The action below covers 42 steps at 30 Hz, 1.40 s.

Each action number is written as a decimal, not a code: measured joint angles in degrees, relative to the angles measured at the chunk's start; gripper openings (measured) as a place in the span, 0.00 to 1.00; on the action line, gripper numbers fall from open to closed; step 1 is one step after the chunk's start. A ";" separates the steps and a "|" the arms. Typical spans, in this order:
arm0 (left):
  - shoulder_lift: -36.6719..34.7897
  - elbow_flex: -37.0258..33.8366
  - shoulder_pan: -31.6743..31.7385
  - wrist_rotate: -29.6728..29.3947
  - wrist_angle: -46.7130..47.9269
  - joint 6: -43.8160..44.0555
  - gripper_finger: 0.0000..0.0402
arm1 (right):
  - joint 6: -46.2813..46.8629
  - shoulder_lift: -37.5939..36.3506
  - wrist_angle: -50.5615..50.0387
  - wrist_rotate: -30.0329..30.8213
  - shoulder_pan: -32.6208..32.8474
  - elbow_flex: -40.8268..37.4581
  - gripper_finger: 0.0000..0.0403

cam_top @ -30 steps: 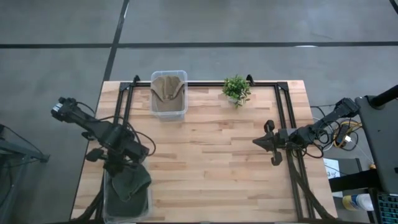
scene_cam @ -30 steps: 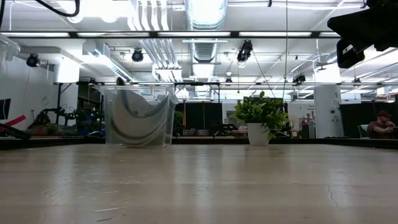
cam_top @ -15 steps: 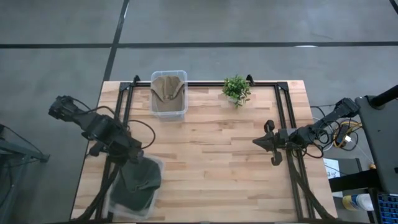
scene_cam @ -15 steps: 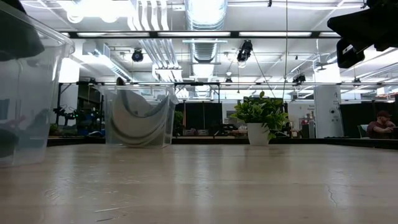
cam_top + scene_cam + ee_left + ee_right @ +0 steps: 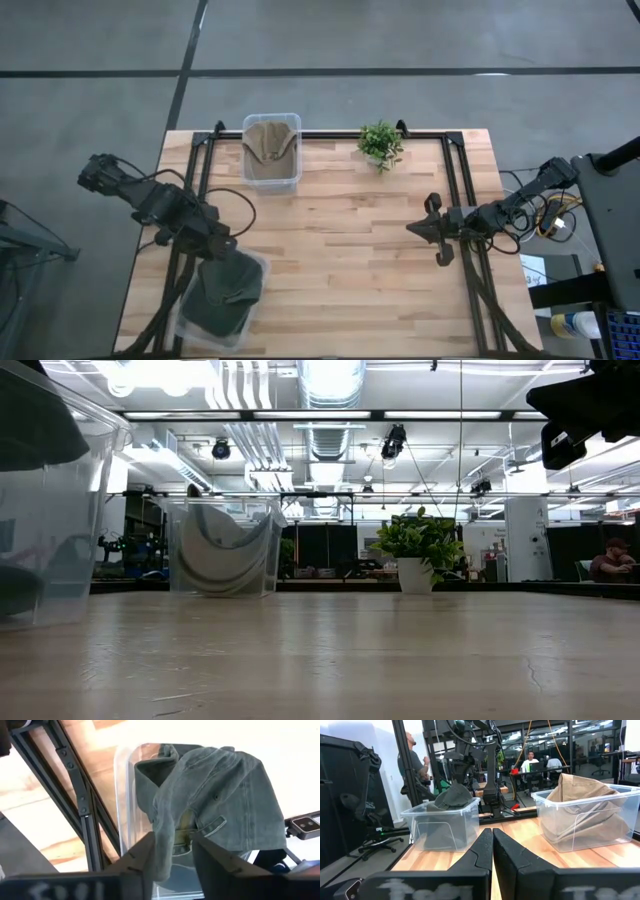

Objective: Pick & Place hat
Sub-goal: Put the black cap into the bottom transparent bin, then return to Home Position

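Green denim filled the left wrist view: the hat (image 5: pixel 220 795) hung over a clear bin (image 5: pixel 125 820), and the left gripper (image 5: pixel 172 852) was opening its two fingers (image 5: pixel 142 862) around the cap's back edge, by the strap. From above, that detail was lost; the high view only showed the left gripper (image 5: pixel 212 247) at the near-left corner of the table (image 5: pixel 340 250), with the hat (image 5: pixel 225 290) draped in the bin (image 5: pixel 255 275) just below it. The low view caught just the bin's wall (image 5: pixel 60 540) at the frame edge, something dark inside.

Over on the other side, the right gripper (image 5: pixel 432 232) hovered above the table's right half, well apart from the hat, and its own camera showed the fingers (image 5: pixel 482 852) pressed together on nothing (image 5: pixel 492 850).

At the far edge sat a second bin (image 5: pixel 271 150) holding a tan hat (image 5: pixel 270 145), with a small potted plant (image 5: pixel 380 143) beside it. Black frame rails (image 5: pixel 190 190) ran right beside the left arm. A person (image 5: pixel 412 767) stood beyond the table in the right wrist view.
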<state>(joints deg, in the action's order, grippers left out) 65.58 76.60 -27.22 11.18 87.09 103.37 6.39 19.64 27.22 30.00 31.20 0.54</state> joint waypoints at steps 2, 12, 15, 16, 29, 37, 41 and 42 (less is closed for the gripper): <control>-0.19 0.00 0.00 0.24 0.23 -0.26 0.35 | 0.00 0.00 0.00 0.00 0.00 0.02 0.02; -0.56 -0.02 0.60 -13.70 -1.50 -19.96 0.41 | 0.00 0.00 0.00 0.00 0.00 0.01 0.02; -1.83 -0.02 1.03 -21.29 -2.38 -26.77 0.41 | 0.00 0.00 0.00 0.00 0.00 0.00 0.02; -2.54 -0.02 1.08 -23.83 -2.64 -28.73 0.41 | 0.00 0.00 -0.02 0.00 0.00 0.01 0.02; -17.06 -3.72 1.14 -40.71 -30.42 -62.64 0.41 | -0.02 0.02 -0.01 0.00 0.00 0.00 0.02; -24.31 -11.10 1.14 -38.81 -37.81 -74.95 0.41 | 0.00 0.00 0.00 0.00 0.00 0.00 0.02; -29.19 -18.09 1.16 -37.65 -48.25 -85.05 0.41 | 0.00 0.01 0.00 0.00 0.01 0.00 0.02; -30.38 -19.96 1.16 -37.64 -51.36 -88.21 0.41 | 0.00 0.01 0.00 0.00 0.00 0.00 0.02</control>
<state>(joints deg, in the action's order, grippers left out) 35.20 56.64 -26.06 -26.46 35.73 15.17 6.39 19.65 27.22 30.00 31.20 0.54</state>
